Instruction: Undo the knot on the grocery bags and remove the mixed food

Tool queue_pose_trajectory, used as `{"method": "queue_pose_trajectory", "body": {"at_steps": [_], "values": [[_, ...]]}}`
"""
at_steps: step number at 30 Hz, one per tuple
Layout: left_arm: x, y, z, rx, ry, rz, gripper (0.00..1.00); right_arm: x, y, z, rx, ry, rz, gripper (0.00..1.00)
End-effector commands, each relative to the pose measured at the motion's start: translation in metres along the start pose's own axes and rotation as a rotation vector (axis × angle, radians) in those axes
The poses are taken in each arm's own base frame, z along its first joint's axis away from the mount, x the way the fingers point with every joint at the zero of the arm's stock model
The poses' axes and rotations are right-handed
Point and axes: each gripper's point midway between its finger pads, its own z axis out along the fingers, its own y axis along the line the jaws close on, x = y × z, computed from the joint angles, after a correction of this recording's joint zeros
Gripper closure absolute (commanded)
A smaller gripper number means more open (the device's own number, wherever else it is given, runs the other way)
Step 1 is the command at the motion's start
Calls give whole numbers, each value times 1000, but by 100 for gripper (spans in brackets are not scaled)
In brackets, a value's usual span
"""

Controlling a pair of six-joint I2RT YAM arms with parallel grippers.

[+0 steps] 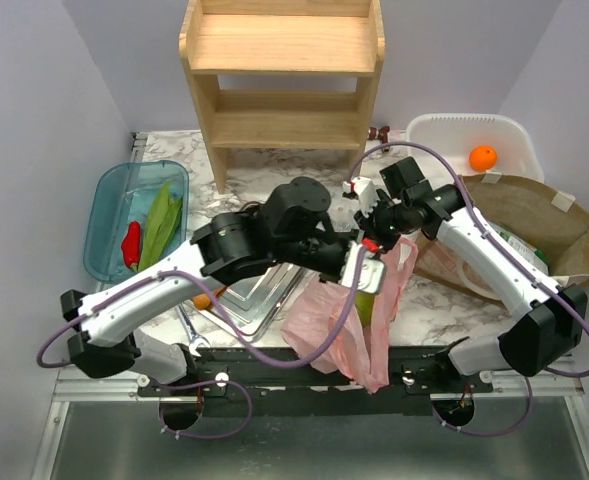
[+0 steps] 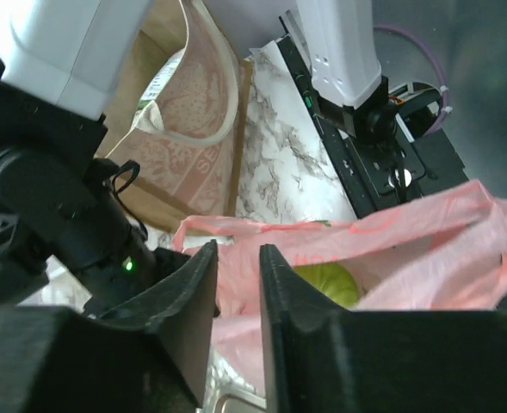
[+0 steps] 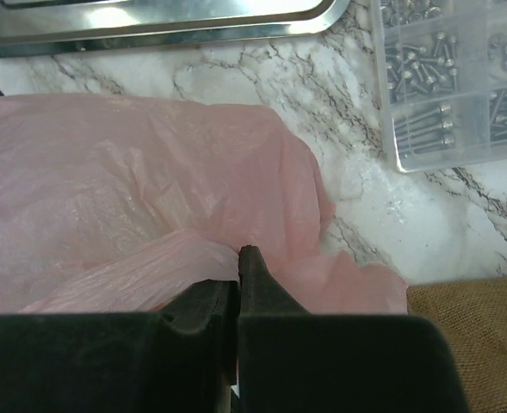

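Note:
The pink grocery bag (image 1: 346, 318) hangs over the table top near the front edge, held up by its top. My right gripper (image 1: 376, 238) is shut on a fold of its pink plastic (image 3: 132, 172); in the right wrist view the gripper (image 3: 238, 262) pinches the film between its closed fingers. My left gripper (image 1: 359, 262) is at the bag's mouth with its jaws a little apart and nothing between them (image 2: 238, 251). The bag (image 2: 408, 232) gapes open in front of it, and a pale-green round item (image 2: 329, 284) lies inside. No knot shows.
A steel tray (image 1: 264, 292) lies left of the bag. A blue bin (image 1: 109, 200) holds a red pepper (image 1: 131, 245) and green leaves (image 1: 161, 222). A white bin (image 1: 444, 135) holds an orange (image 1: 483, 157). There are also a burlap bag (image 1: 534, 215), a wooden shelf (image 1: 284, 80) and a clear screw box (image 3: 460, 77).

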Motion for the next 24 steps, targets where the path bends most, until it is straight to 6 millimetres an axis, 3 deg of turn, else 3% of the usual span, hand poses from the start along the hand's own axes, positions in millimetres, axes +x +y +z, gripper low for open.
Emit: {"method": "queue_pose_trajectory", "body": {"at_steps": [1, 5, 8, 13, 15, 19, 22, 24], "values": [[-4, -4, 31, 90, -24, -5, 76, -25, -15, -4, 86, -67, 57, 99], [34, -31, 55, 183, 102, 30, 78, -33, -13, -7, 77, -89, 69, 99], [73, -42, 56, 217, 246, -6, 84, -35, -12, -14, 85, -95, 62, 99], [138, -73, 3, 292, 415, -87, 93, -19, -4, -34, 96, -52, 24, 99], [165, -72, -23, 253, 485, -126, 94, -12, 2, -39, 83, -52, 5, 99], [209, -50, -68, 115, 620, -122, 94, -1, 22, -44, -2, -48, -22, 99], [212, -29, -80, 11, 631, -74, 93, -1, 29, -37, -48, -53, -3, 99], [191, -25, -70, -2, 563, -31, 87, -2, 27, -30, -58, -47, 13, 99]]}}
